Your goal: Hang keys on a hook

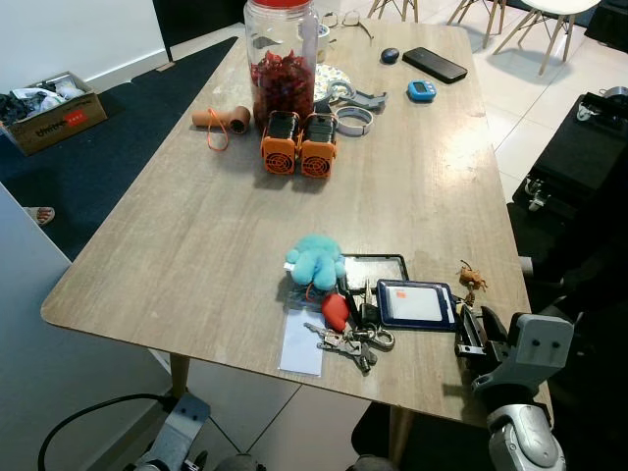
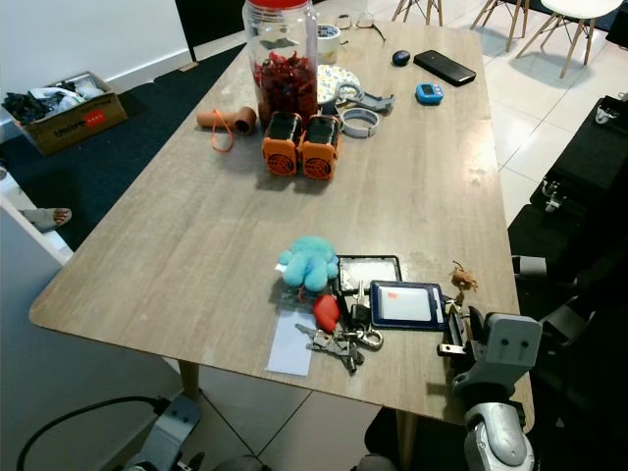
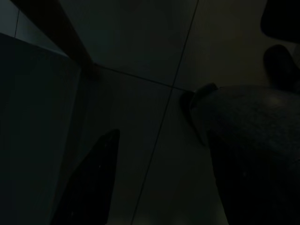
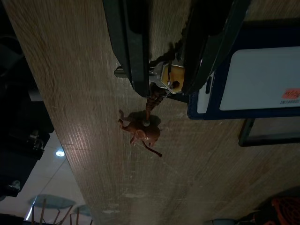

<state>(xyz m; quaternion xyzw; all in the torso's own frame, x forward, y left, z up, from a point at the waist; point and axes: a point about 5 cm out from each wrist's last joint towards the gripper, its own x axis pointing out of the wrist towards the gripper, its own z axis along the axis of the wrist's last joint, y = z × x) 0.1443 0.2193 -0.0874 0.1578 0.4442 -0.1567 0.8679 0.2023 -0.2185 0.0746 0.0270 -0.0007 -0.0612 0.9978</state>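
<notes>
My right gripper (image 4: 166,70) sits on the table (image 1: 196,235), fingers part open around a small metal key, not clenched. Keys (image 1: 348,341) lie to its left, below the blue badge (image 1: 416,303), long axis across me. Right arm nearer; left gripper (image 3: 154,187) hangs open, idle.

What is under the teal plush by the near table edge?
The plush lies over the top of a clear card sleeve and overlaps a black frame. What else it covers is hidden.
</notes>
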